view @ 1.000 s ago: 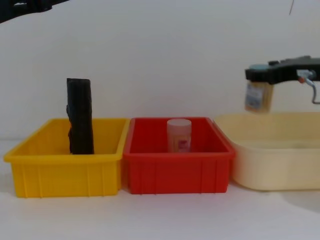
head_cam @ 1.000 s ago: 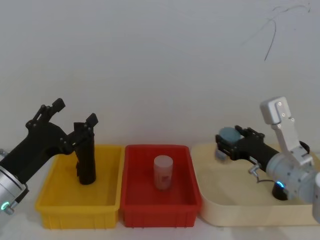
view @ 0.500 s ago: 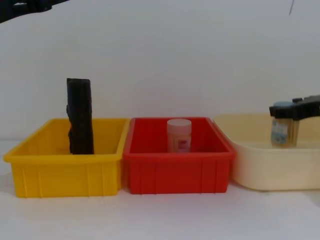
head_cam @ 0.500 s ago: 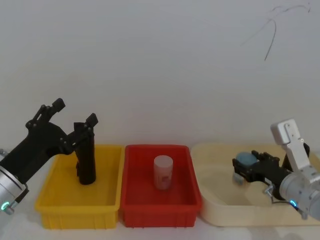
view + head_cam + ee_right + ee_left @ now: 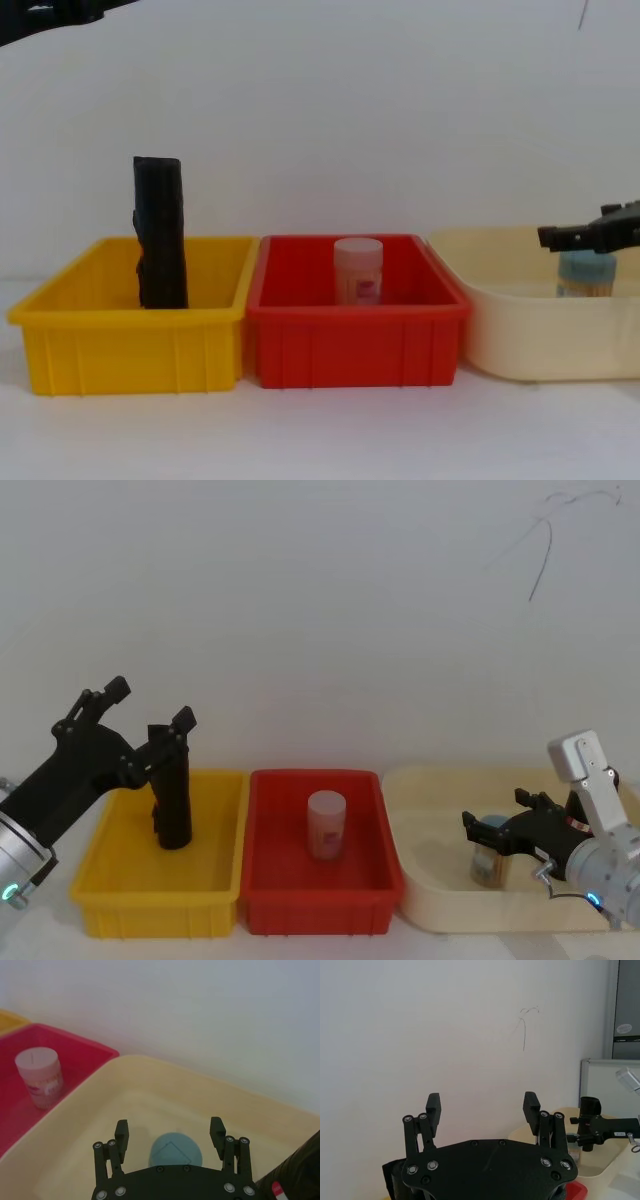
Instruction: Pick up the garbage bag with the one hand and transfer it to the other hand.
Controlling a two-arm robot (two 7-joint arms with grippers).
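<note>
The garbage bag (image 5: pixel 299 1170), black with a small red-and-white label, shows at the edge of the right wrist view, close beside the right arm in the cream tray (image 5: pixel 430 905). My right gripper (image 5: pixel 492 815), on the blue-ringed arm, is low in that tray. It is open, with its fingers (image 5: pixel 121 1136) on either side of a blue-lidded jar (image 5: pixel 175 1149) but clear of it. My left gripper (image 5: pixel 150 703), on the green-ringed arm, hangs open above the back of the yellow bin (image 5: pixel 100 895). In the left wrist view my left gripper (image 5: pixel 482 1107) has nothing between its fingers.
A tall slim black upright piece (image 5: pixel 172 800) stands in the yellow bin just under my left gripper. A pale jar with a pink label (image 5: pixel 326 825) stands in the red bin (image 5: pixel 320 905) in the middle. The three containers sit side by side.
My right gripper came down and to the right with the blue-lidded jar, set it on the cream tray's floor and opened. The left arm has not moved.
</note>
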